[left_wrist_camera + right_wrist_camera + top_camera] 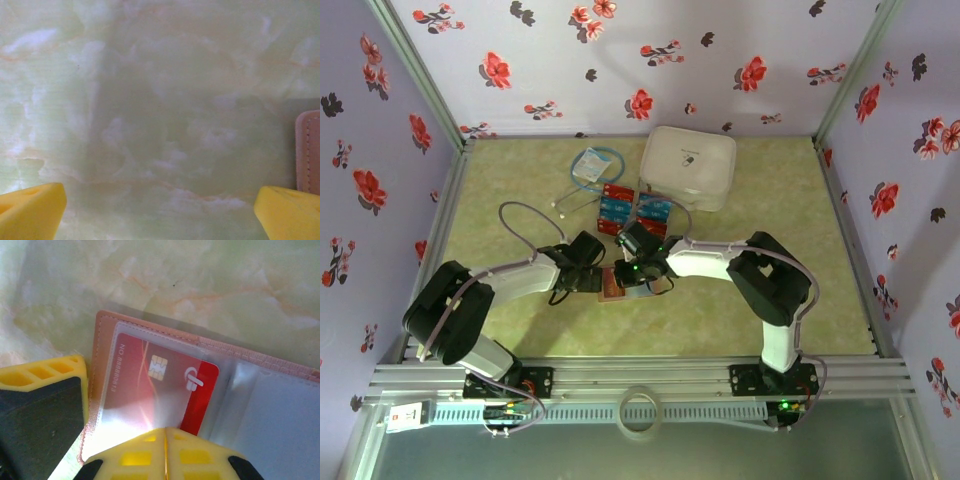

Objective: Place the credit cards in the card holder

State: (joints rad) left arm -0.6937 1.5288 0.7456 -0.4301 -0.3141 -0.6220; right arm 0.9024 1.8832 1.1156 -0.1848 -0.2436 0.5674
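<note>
Right wrist view: a small flat tan-brown card holder lies open on the green marbled tabletop, with its clear plastic sleeve facing up. A red chip card sits most of the way inside the sleeve. A strip at its right side shows a deeper, bare red, so I judge that side is outside the pocket mouth.

Right gripper: the yellow fingers are pressed together with no gap at the seam, sitting over the card's near end. I cannot tell whether they pinch the card or only bear on it.

Left gripper: jaws wide apart with nothing between them, over bare table. The holder's stitched edge shows just beside its right finger. In the right wrist view, a yellow finger with a black pad stands against the holder's outer short edge. I take it for the left arm's, acting as a stop.

What matters: the card's long axis runs up and down in the right camera. I judge the travel left to do is leftward across that axis, toward the braced edge. The right arm is on the card; the left is merely alongside.

Overhead: the loose red and blue cards lie just beyond the holder, short of a white zip case.
</note>
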